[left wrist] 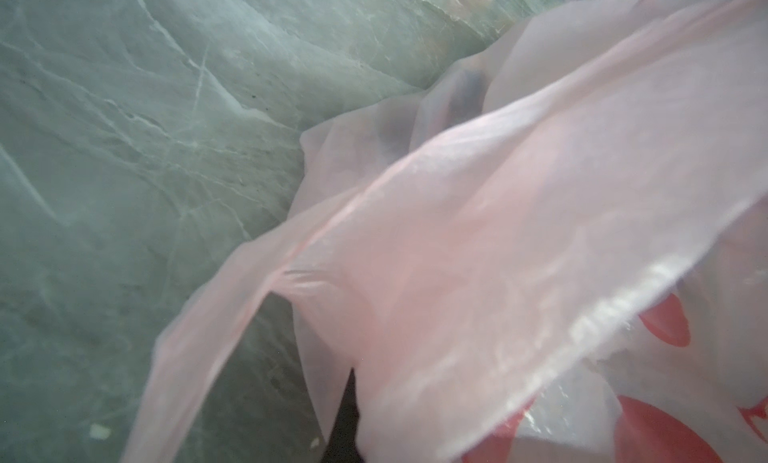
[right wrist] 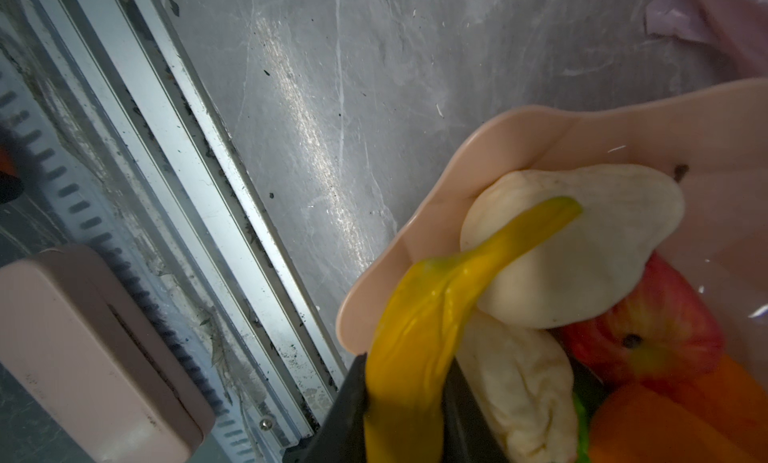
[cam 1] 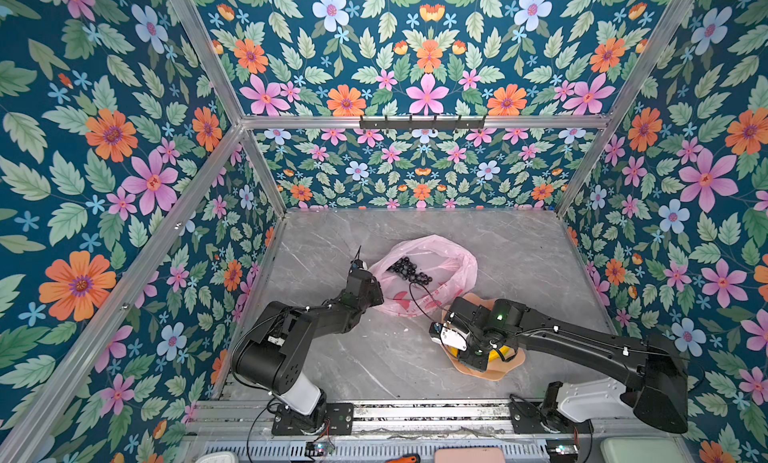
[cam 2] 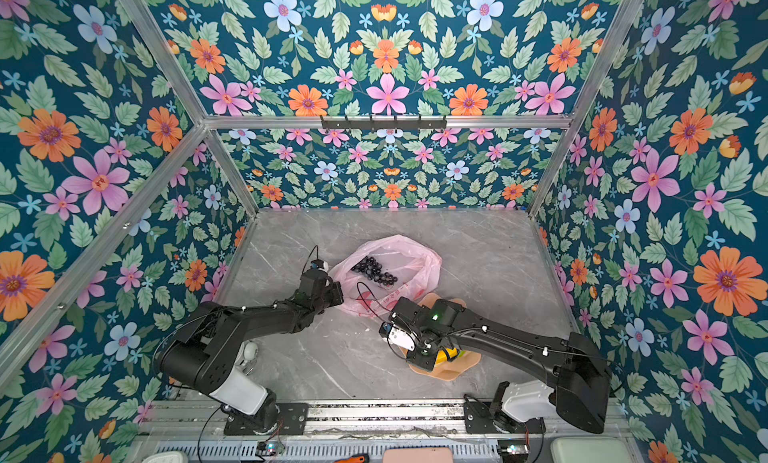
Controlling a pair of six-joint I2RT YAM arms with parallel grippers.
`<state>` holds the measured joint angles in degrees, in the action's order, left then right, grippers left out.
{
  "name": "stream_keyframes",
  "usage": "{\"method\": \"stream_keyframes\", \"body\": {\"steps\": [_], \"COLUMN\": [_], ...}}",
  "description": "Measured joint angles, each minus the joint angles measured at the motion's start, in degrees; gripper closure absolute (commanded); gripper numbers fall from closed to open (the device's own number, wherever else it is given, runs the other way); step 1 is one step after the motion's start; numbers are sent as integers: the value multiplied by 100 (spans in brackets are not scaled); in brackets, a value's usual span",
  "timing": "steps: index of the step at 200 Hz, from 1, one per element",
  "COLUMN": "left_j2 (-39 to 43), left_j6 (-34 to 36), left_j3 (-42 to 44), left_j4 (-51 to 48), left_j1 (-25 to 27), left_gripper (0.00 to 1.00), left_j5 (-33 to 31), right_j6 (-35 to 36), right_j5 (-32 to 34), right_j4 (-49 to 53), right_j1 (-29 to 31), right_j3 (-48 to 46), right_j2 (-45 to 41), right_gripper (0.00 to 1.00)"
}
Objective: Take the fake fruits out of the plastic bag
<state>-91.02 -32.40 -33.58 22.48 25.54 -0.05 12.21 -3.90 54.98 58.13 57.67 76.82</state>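
The left gripper is mostly hidden under its own wrist in both top views. Only a dark finger tip shows at the bottom edge of the left wrist view, which is filled by blurred folds of the plastic bag lying over the grey table. The jaws are fully closed at the bag's near-left edge. The film runs taut from that point, so they appear clamped on it, though the contact itself is covered.

The right gripper is cut off by the frame edge in the right wrist view. Only its two dark fingers are visible. They are closed partway on the thick end of the banana, which hangs over the rim of the pink bowl. The banana tip rests against a cream piece.

A second cream piece, the apple and the orange lie in the bowl. A green sliver beside them is too small to identify.

In both top views the right arm covers most of the bowl. The grapes are inside the bag, at mid-table.
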Motion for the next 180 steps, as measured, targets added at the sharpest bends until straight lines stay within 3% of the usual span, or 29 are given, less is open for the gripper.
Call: {"method": "stream_keyframes", "body": {"steps": [180], "left_j2": [-22], "left_j6": [48], "left_j3": [-22], "left_j4": [-2], "left_j1": [-4], "left_gripper": [100], "left_j5": [-9], "right_j6": [-24], "right_j5": [0], "right_j4": [44], "right_j1": [9], "right_j3": [153], "right_j2": [240], "right_gripper": [79]}}
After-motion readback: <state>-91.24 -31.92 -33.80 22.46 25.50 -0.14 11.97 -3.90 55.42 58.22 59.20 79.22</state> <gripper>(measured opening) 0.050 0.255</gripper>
